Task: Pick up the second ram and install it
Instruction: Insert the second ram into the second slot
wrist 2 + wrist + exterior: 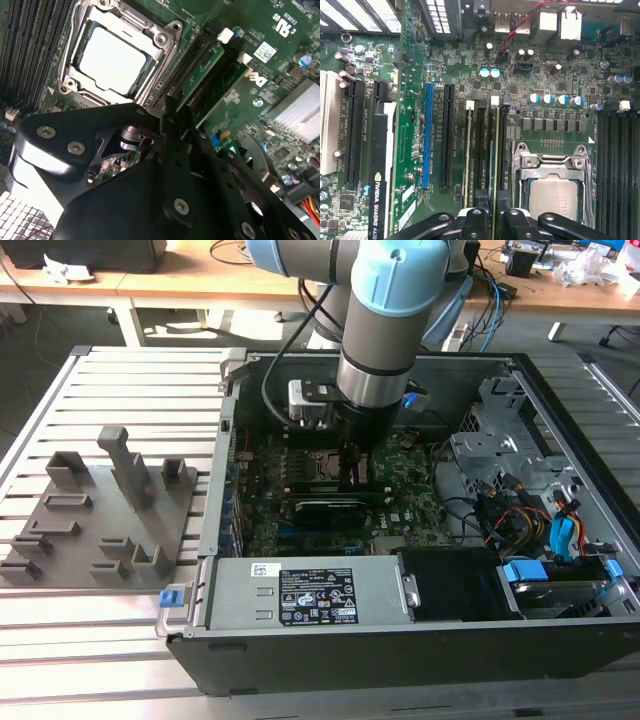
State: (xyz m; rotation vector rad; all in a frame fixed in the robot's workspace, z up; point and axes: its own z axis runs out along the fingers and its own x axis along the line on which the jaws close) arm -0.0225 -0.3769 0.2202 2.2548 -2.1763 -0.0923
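The exterior view shows one arm (385, 330) reaching down into one open computer case (560, 640), its gripper (352, 462) low over the motherboard (400, 510) just beside the CPU socket (312, 466). One grey tray (100, 530) of holder blocks lies on the slatted table (60, 660), well apart from the case at the exterior view's left. In the first wrist view I count one socket (552, 192) with its metal frame, one blue slot (426, 135), and beside the socket a bank of long memory slots with two white latches (470, 105) at their far ends. Two green sticks stand upright on edge in that bank: one ram (468, 155) farther from the socket, and the second ram (494, 165) nearer it, running straight into the gripper (492, 220). The second ram is a long, narrow, thin green board, nearly twice as long as the socket is wide; in the second wrist view its flat face (200, 75) shows pale green beside a dark slot, its far end meeting a white latch (226, 35). The black fingers (172, 125) straddle its near end, one on each side, but the gripper (175, 117) does not yet grasp the second ram as it stands in its slot; whether it is fully seated I cannot tell.
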